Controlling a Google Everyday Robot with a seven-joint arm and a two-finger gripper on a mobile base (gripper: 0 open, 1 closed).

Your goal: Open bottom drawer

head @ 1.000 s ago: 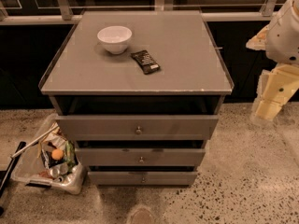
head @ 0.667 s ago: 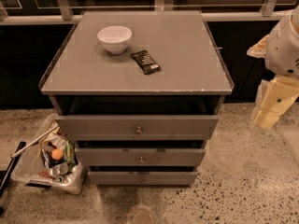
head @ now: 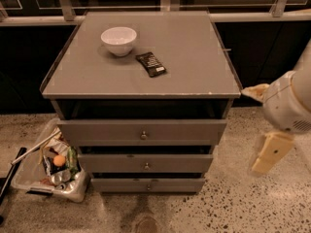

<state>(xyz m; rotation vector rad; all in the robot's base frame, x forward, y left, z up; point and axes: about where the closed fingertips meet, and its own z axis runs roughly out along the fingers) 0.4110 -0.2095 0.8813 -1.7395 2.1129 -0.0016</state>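
Note:
The grey cabinet [head: 146, 72] has three flat-front drawers. The bottom drawer [head: 121, 185] is the lowest and narrowest-looking front, just above the floor, with a tiny round metal knob [head: 148, 186] at its centre. Only a dark strip of its opening shows above the front. The middle drawer [head: 112, 163] and top drawer [head: 97, 131] sit above it. My gripper [head: 270, 152], cream-coloured on a white arm [head: 291, 106], hangs in the air to the right of the cabinet a little higher than the cabinet top. It is well apart from the drawer fronts and touches nothing.
A white bowl [head: 119, 40] and a dark snack packet [head: 151, 64] lie on the cabinet top. A clear bin of rubbish [head: 51, 166] stands on the speckled floor [head: 233, 208] at the cabinet's lower left. A dark wall with metal rails runs behind.
My arm and gripper have moved down and slightly left, closer to the cabinet's right side. The drawers and the things on top have not moved.

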